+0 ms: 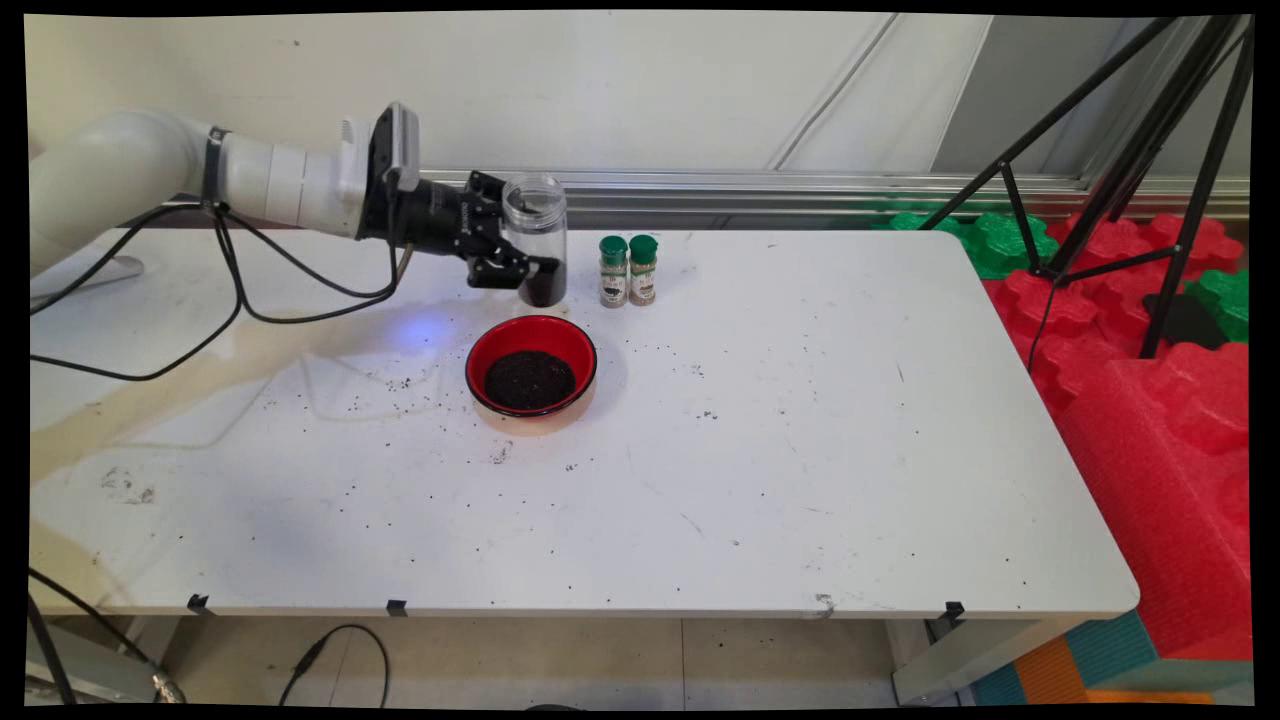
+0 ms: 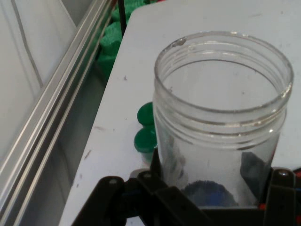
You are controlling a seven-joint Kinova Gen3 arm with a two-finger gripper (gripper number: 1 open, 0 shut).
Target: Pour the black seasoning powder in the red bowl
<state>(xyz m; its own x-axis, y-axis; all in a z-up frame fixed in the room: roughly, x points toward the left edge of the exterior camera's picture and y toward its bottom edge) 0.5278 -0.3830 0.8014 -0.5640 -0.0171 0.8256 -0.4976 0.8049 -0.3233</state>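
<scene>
- The gripper (image 1: 522, 270) reaches in from the left, slanting downwards, and its fingers (image 1: 500, 268) are closed round the lower part of a clear plastic jar (image 1: 537, 235).
- The jar is upright with its mouth open and no lid; a dark layer of grains lies in its bottom. The jar is held clear of the table.
- In the hand view the jar (image 2: 221, 117) fills most of the picture, its threaded rim on top, and the fingers (image 2: 277, 193) press on its two sides low down.
- A red bowl (image 1: 531, 365) stands on the table just in front of the jar, towards the near edge. It holds a heap of the same dark grains.
- Two small spice bottles (image 1: 628, 270) with green caps stand side by side, touching, just to the right of the jar and behind the bowl. The hand view shows their green caps (image 2: 146, 128) beside the jar.
- Dark grains lie scattered on the table round the bowl, mostly to its left and near side.
- Black cables (image 1: 240, 300) hang from the arm, left of the jar.
- Red and green foam blocks (image 1: 1150, 330) and a black tripod (image 1: 1150, 150) stand beyond the table's right end, well apart from the jar.
</scene>
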